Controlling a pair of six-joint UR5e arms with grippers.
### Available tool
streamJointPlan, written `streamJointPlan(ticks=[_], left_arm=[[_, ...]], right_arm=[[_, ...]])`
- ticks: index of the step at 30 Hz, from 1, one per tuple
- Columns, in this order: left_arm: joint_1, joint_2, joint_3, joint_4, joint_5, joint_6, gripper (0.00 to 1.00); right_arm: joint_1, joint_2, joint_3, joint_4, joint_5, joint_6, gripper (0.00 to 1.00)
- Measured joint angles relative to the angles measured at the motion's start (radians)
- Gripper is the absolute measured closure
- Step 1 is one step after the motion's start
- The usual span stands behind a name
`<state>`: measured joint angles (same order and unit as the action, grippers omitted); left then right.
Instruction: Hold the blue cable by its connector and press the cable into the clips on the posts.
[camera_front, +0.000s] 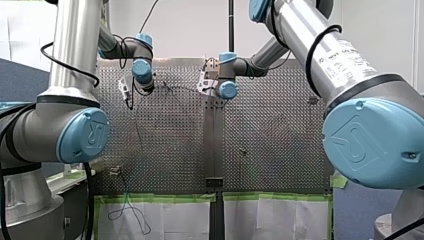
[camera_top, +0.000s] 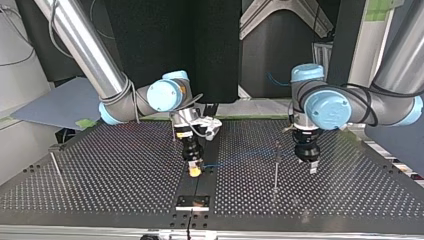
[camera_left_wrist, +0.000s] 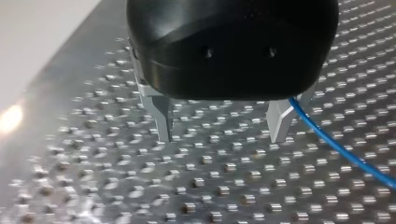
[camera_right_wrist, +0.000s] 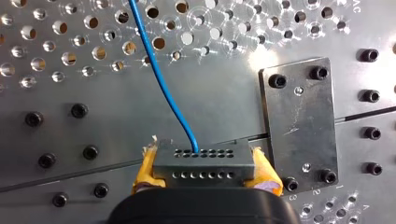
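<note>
Two tools: right tool (camera_right_wrist: 206, 169) tight on connector (camera_right_wrist: 205, 161), left tool (camera_left_wrist: 222, 133) wide beside cable (camera_left_wrist: 336, 144).

Shiny perforated metal table (camera_right_wrist: 210, 102) (matt connector (camera_right_wrist: 203, 161))

Connector (camera_right_wrist: 203, 163): dark block with rows of holes, sitting pinched between yellow-padded jaws.
Cable (camera_right_wrist: 161, 79): thin, blue, rising from the connector, trailing across the counter (camera_right_wrist: 219, 102).
Post (camera_top: 275, 167): thin, standing upright nearby.

front: rear, high | top: opposite, low | wrists: near; table (camera_front: 165, 140) shared
</note>
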<state>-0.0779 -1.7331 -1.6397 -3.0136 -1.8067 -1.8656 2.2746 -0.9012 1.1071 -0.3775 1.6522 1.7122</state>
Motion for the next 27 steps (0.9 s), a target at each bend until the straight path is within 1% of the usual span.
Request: streamJointPlan(ticks=[3, 7, 13, 16, 23, 27], left_arm=[[-0.004, 0.000, -0.016, -0.030, 0.003, 0.011, 0.01], [-0.010, 0.007, -0.037, -0.053, 0.007, 0.020, 0.01], [-0.013, 0.049, -0.066, -0.065, 0.012, 0.025, 0.01], [-0.017, 0.075, -0.075, -0.076, 0.028, 0.028, 0.01], [-0.035, 0.123, -0.099, -0.097, 0.086, 0.032, 0.01], [-0.043, 0.142, -0.112, -0.104, 0.100, 0.033, 0.01]], right_arm=[[0.001, 0.000, 0.000, 0.001, 0.000, 0.000, 1.00], [0.001, 0.000, 0.000, 0.001, 0.000, 0.000, 1.00], [0.003, 0.000, 0.000, 0.002, -0.001, 0.000, 1.00], [0.004, 0.000, 0.000, 0.001, -0.001, 0.000, 1.00], [0.009, 0.000, 0.000, 0.001, -0.001, 0.000, 1.00], [0.011, 0.000, 0.000, 0.001, -0.001, 0.000, 1.00]])
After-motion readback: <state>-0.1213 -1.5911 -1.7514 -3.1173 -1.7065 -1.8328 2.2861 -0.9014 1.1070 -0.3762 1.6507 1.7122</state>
